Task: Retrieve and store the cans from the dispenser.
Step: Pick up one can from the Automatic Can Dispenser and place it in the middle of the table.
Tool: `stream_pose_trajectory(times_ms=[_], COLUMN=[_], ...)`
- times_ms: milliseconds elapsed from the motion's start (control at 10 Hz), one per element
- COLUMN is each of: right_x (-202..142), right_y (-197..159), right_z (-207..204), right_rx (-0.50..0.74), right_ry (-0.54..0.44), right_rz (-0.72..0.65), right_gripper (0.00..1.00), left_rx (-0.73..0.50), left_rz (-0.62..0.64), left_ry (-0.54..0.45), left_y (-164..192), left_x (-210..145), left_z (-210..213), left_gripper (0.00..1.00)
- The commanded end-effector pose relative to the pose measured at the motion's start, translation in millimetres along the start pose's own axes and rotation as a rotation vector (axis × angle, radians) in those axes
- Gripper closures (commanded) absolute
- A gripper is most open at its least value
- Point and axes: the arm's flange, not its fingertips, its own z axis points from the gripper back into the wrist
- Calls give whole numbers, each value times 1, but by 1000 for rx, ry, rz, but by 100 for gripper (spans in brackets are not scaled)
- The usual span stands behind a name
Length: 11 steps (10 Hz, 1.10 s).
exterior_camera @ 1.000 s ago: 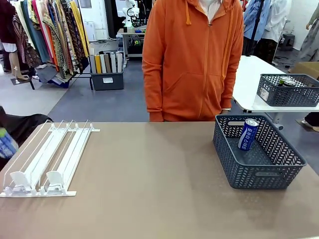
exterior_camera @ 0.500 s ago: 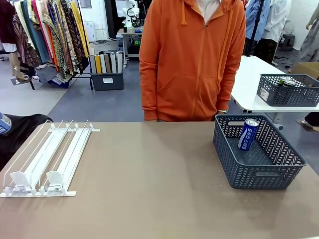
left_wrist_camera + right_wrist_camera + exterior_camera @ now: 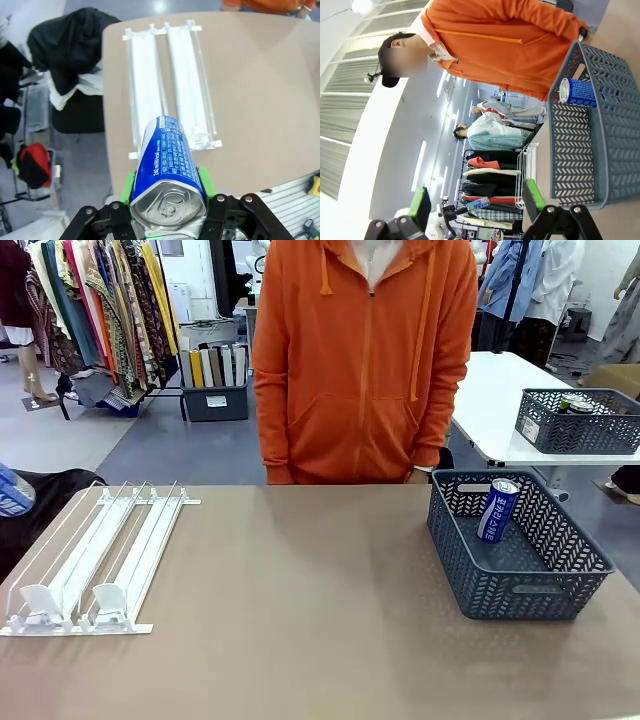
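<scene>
Blue aluminium can point(image 3: 167, 172), slim and cylindrical with white print and a silver pull-tab top, sits between the green pads point(image 3: 206, 183) of the left gripper point(image 3: 167, 197), which pinches it on both sides. Its long axis runs along the gripper's fingers; the silver top faces the wrist camera and the base points away, toward the desk point(image 3: 250, 100) below. In the front view the same can shows as a blue sliver point(image 3: 12, 492) at the left picture edge, left of the dispenser's far end.

White and clear plastic dispenser point(image 3: 95, 560) lies flat on the brown, matte desk point(image 3: 300, 610) at the robot's left: long parallel rails, two pusher blocks and a front lip at the near end. Both rails carry nothing.

A second blue can point(image 3: 497, 510) leans tilted inside the blue-grey basket point(image 3: 530, 590), top up, against the far wall. The basket is rectangular, with herringbone-pattern openwork walls.

The right gripper point(image 3: 476, 200) is spread wide, holding nothing, well apart from the basket point(image 3: 580, 150).

A person in an orange hoodie point(image 3: 365, 360) stands at the far edge.
</scene>
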Motion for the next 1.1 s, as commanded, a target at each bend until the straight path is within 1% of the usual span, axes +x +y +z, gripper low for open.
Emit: stream_pose_trajectory(times_ms=[0,100,200,300,400,500,600,700,800,1000], right_x=[-1,-1,-1,-1,-1,-1,-1,-1,-1,-1], right_y=[5,5,5,5,5,5,5,5,5,5], right_z=[1,1,1,1,1,1,1,1,1,1], right_rx=[2,2,2,2,2,2,2,2,2,2], right_ry=[8,8,8,8,8,8,8,8,8,8], right_rz=[-13,-13,-13,-13,-13,-13,-13,-13,-13,-13], right_gripper=[0,0,0,0,0,0,0,0,0,0], left_rx=[-212,-210,-210,-258,-327,-319,-303,-291,-250,-214], left_rz=[-24,-90,-168,-232,-257,-298,-349,-387,-427,-445], left_ry=[-8,57,99,143,173,204,222,260,300,362], left_y=[-51,-96,-148,-197,-253,-298,-333,-359,-378,-389], left_x=[40,68,89,102,104,96,87,83,83,88], left_z=[-22,-46,-74,-102,-132,-156,-177,-201,-226,-262], left_gripper=[100,100,100,100,100,100,100,100,100,100])
